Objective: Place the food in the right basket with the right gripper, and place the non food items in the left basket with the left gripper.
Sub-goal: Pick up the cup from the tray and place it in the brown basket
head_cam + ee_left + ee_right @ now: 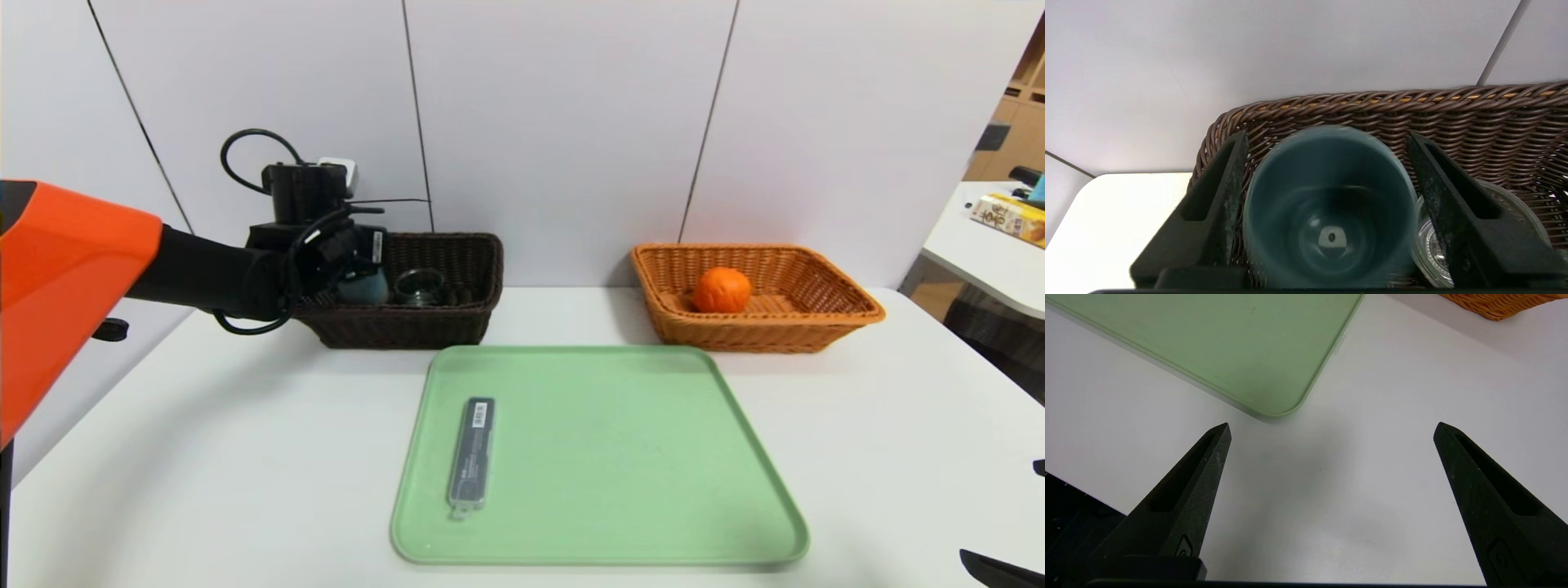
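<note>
The left gripper (1327, 179), black and two-fingered on a thick black arm with an orange shell, is reached into the left end of the rectangular dark brown woven wicker basket (457, 314) at the far left of the white table (204, 441). Its fingers (1224, 192) are spread to either side of the tall blue-grey tumbler (1327, 204), which lies blurred between them; narrow gaps can be seen on both sides, so the tumbler appears released. A small clear glass cup (419, 286) is seen just right of the tumbler inside the same basket. The round orange fruit (722, 290) rests in the orange-tan woven wicker basket (816, 327) at the far right. The slim dark grey rectangular case (473, 455) is left lying on the left part of the pale green tray (653, 457). The right gripper (1331, 430) is held wide apart and unloaded above bare table near the tray's near right corner.
</note>
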Tool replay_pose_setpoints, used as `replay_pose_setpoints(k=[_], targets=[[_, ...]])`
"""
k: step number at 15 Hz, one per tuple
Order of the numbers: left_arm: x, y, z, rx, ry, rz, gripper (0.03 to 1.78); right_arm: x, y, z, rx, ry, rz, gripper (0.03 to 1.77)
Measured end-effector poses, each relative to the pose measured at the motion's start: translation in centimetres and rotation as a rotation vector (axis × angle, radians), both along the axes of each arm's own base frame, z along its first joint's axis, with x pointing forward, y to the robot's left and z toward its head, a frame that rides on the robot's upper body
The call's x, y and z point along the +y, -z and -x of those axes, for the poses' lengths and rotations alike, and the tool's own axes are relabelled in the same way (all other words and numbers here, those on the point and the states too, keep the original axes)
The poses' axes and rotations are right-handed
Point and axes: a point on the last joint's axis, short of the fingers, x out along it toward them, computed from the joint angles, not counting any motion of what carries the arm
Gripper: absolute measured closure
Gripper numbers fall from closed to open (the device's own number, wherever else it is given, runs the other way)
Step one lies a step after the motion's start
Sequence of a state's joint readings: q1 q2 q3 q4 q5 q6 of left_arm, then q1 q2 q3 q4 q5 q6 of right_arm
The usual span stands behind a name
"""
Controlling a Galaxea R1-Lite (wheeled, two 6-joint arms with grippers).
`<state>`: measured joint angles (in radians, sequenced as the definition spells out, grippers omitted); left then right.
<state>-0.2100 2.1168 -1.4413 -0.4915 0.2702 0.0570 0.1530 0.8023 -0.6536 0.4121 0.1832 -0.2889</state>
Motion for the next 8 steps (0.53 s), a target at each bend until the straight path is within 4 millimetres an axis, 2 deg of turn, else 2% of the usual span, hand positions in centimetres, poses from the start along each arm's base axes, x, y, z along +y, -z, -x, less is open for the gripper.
replay_pose_setpoints(k=[5, 8], targets=[[0.0, -0.4, 0.2, -0.008, 0.001, 0.003, 0.27, 0.0, 0.0, -0.2, 0.004, 0.000, 0.003, 0.09], [0.2, -1.0, 1.3, -0.004, 0.006, 0.000, 0.22, 0.0, -0.1, -0.2, 0.006, 0.000, 0.004, 0.09]])
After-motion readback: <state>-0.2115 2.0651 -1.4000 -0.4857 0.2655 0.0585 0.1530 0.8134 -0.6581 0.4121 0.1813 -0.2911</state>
